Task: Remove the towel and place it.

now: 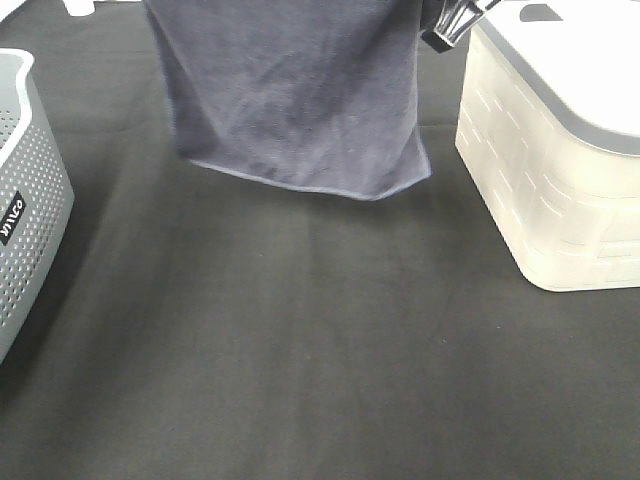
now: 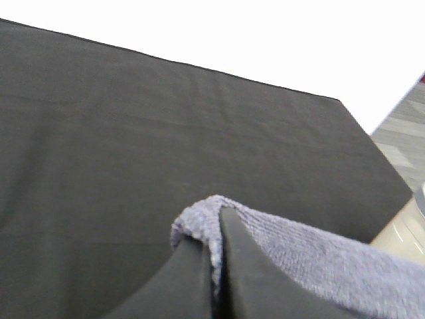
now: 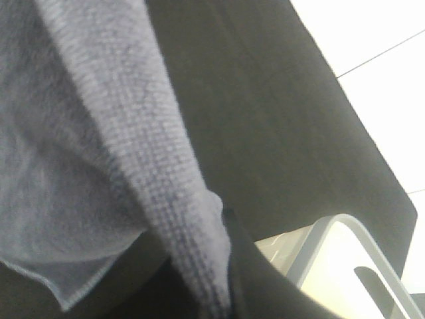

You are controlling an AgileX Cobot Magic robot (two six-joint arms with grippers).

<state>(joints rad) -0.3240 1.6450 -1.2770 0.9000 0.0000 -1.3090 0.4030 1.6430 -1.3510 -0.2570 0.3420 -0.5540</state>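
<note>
The grey-purple towel (image 1: 290, 90) hangs spread out above the far middle of the black table, its hemmed lower edge just over the surface. My left gripper (image 2: 219, 222) is shut on one top corner of the towel (image 2: 312, 256); it is out of the exterior view. My right gripper (image 3: 227, 222) is shut on the other top edge of the towel (image 3: 113, 133). Only a metal part of the right arm (image 1: 455, 25) shows at the towel's upper right in the exterior view. The white tag is not visible.
A grey perforated basket (image 1: 25, 200) stands at the left edge. A white translucent bin with a grey lid (image 1: 545, 170) stands at the right and also shows in the right wrist view (image 3: 345, 259). The black tablecloth (image 1: 320, 350) covers the table.
</note>
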